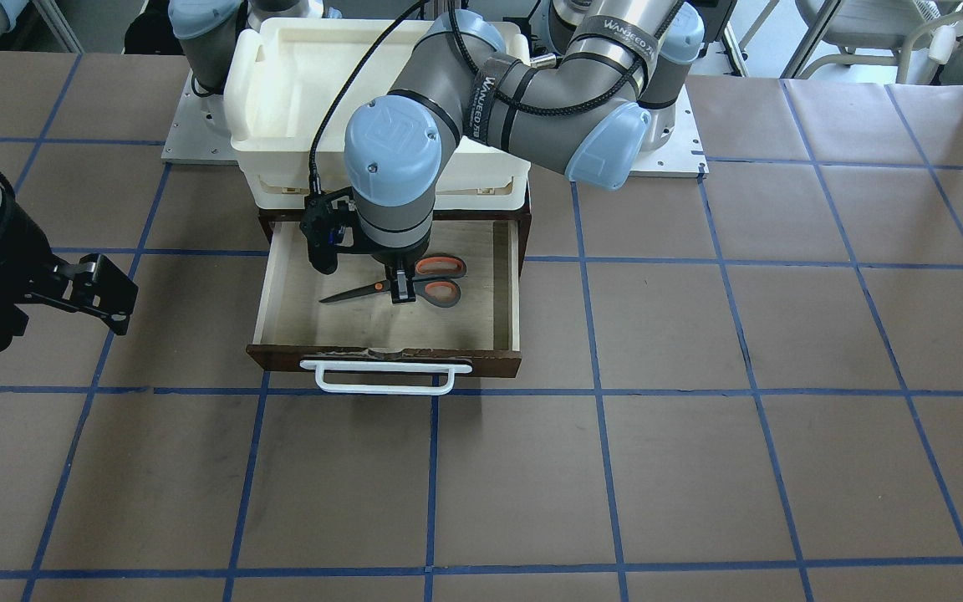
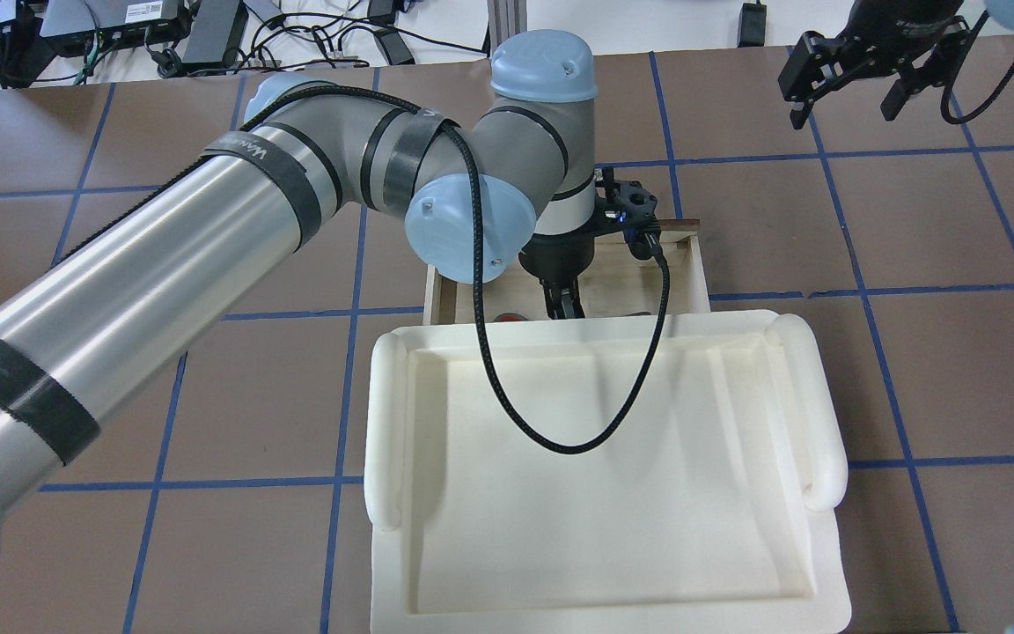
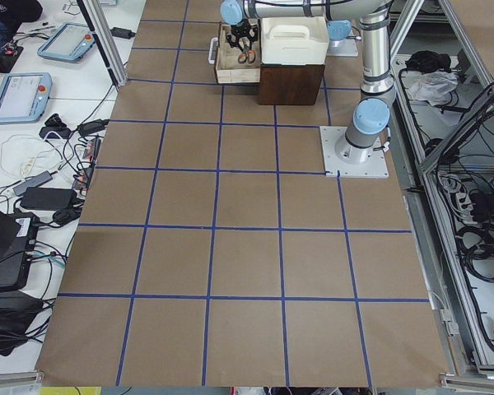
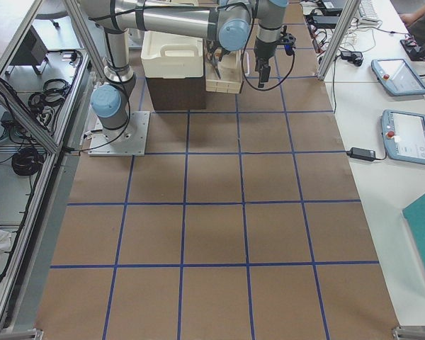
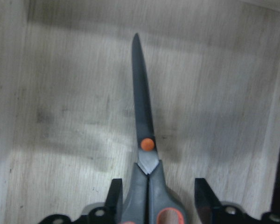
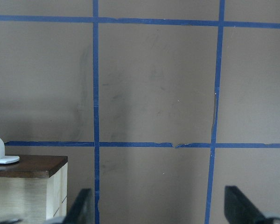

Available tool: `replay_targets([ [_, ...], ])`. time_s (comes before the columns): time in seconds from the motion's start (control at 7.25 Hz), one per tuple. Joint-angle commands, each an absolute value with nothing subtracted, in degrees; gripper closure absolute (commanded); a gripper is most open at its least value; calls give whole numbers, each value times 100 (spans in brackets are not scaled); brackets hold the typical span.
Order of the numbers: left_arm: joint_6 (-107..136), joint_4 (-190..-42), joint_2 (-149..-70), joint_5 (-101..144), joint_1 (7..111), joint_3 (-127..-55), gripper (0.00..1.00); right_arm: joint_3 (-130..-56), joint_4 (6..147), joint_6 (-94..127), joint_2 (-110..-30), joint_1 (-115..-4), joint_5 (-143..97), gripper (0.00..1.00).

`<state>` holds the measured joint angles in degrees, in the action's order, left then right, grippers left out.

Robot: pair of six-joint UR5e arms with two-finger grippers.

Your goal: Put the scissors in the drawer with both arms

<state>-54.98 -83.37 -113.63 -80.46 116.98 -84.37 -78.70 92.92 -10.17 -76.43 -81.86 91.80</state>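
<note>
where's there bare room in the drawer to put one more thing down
Bare plywood runs along the drawer front, between the scissors and the white handle wall, and past the blade tip. The middle is crowded: the left gripper straddles the scissors, jaws open.

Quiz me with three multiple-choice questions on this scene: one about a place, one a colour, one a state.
1. Where do the scissors lie?
A. on the white tray
B. inside the open drawer
C. on the bare table

2. What colour is the drawer's handle?
A. white
B. orange
C. blue

3. How do the left arm's jaws stand?
A. clamped on the scissors
B. open, either side of the scissors' handles
C. open, far from the drawer

Answers: 1 B, they rest on its plywood floor; 2 A, a white bar on the dark front; 3 B, the wrist view shows gaps on both sides.
</note>
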Motion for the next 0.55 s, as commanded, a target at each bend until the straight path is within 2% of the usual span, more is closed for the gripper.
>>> replay_targets([
  [0.0, -5476, -8341, -11355, -8007, 11698, -8429, 16, -7858, 9299, -1002, -7629, -8227, 9176, 0],
  [0.41, -5197, -8332, -11119, -8007, 11689, -8341, 14, -7735, 9194, -663, -7734, -8549, 9202, 0],
])
